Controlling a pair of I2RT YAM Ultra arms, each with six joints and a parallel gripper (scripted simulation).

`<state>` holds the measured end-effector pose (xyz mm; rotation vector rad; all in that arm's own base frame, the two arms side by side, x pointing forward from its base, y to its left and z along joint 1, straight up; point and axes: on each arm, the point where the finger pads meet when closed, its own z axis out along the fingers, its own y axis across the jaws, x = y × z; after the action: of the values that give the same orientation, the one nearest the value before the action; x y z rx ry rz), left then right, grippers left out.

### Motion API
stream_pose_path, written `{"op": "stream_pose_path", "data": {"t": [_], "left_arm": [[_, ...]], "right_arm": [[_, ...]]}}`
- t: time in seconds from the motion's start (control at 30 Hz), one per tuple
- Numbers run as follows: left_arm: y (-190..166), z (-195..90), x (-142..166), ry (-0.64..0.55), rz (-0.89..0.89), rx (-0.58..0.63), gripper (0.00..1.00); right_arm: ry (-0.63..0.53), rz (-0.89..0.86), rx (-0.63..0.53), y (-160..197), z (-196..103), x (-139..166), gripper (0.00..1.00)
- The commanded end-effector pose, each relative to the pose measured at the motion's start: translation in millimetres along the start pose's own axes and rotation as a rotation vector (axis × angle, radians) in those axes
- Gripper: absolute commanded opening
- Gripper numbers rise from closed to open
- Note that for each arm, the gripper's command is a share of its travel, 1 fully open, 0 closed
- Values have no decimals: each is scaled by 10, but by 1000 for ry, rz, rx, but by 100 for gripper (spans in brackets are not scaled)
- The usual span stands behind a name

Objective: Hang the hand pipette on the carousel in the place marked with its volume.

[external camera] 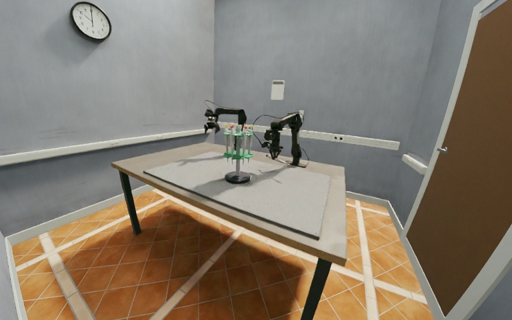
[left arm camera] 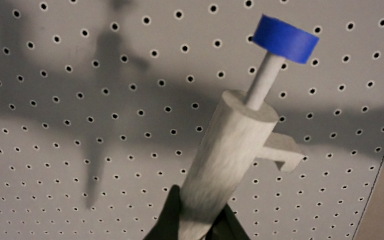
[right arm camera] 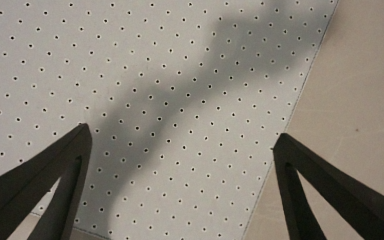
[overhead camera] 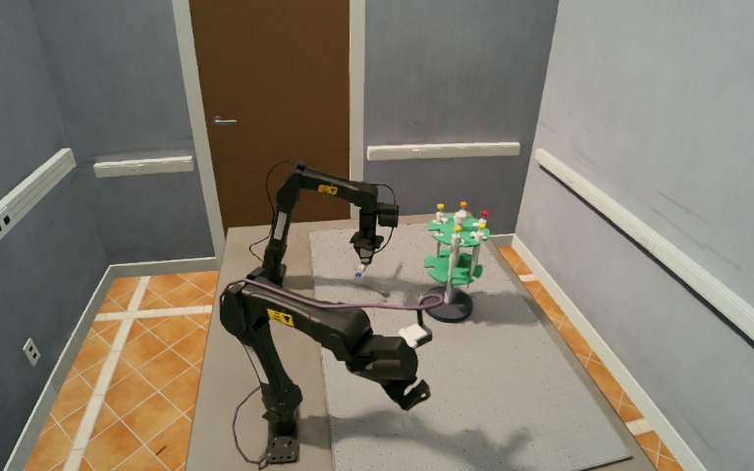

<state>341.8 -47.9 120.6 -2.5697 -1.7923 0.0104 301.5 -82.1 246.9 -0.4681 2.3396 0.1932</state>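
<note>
My left gripper [overhead camera: 363,258] [external camera: 273,153] [left arm camera: 194,198] is shut on the white pipette [overhead camera: 360,270] [left arm camera: 227,157] and holds it clear above the mat, tilted, button end down. Its push button [left arm camera: 285,38] is blue and its finger hook [left arm camera: 283,152] sticks out to the side. The printed volume is not readable. The green carousel [overhead camera: 445,266] [external camera: 237,155] stands on a dark round base [overhead camera: 449,309] to the right of the left gripper in the top view. My right gripper [overhead camera: 413,396] [right arm camera: 187,136] is open and empty, high over the mat's near part.
Several pipettes [overhead camera: 455,252] with yellow, orange and red buttons hang on the carousel. A grey perforated mat [overhead camera: 500,389] [external camera: 283,203] [right arm camera: 150,75] covers most of the table [overhead camera: 222,343] [external camera: 336,233]. The right wrist view shows the mat's edge beside bare table [right arm camera: 345,75].
</note>
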Motion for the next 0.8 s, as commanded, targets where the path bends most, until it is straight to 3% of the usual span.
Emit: {"op": "stream_pose_path", "data": {"t": [0.0,0.43,0.47,0.77], "left_arm": [[-77,-85,-140,-6,-15,-7,12],[-128,-106,-495,-5,-15,-6,12],[-35,-213,-521,-3,-15,-47,12],[-173,-126,-817,-5,-15,-5,12]], "right_arm": [[-28,-10,7,-44,-29,-57,100],[-28,-10,7,-44,-29,-57,100],[-28,-10,7,-44,-29,-57,100],[-28,-10,7,-44,-29,-57,100]]}}
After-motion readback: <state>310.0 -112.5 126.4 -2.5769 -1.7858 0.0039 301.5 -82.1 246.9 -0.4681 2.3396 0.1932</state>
